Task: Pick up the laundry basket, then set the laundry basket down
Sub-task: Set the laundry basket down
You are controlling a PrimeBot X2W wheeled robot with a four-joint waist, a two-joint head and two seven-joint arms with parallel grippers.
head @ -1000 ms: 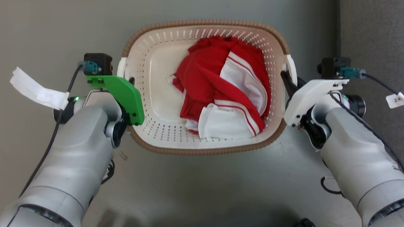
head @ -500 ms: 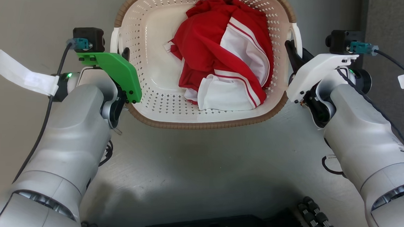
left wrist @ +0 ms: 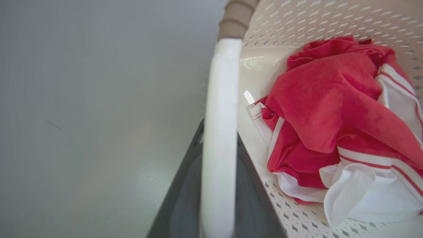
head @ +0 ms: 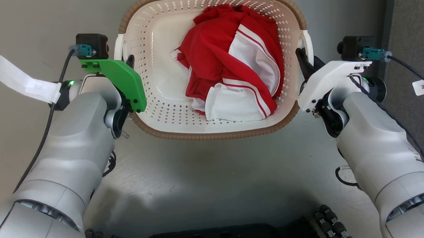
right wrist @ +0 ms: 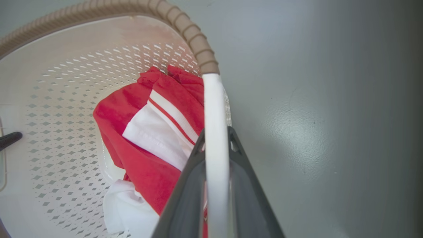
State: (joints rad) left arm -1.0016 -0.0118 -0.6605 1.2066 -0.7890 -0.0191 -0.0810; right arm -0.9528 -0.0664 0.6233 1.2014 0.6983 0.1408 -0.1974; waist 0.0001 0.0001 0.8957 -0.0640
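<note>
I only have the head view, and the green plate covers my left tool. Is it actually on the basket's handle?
Observer: Yes. In the left wrist view the left handle runs straight between the two fingers of the left tool, with one finger close against each side.
Operator: And the right one? I can make out just one dark finger by the handle.
Observer: Same there. The right wrist view shows the right handle passing between both fingers of the right tool, near where the brown rim ends.
</note>
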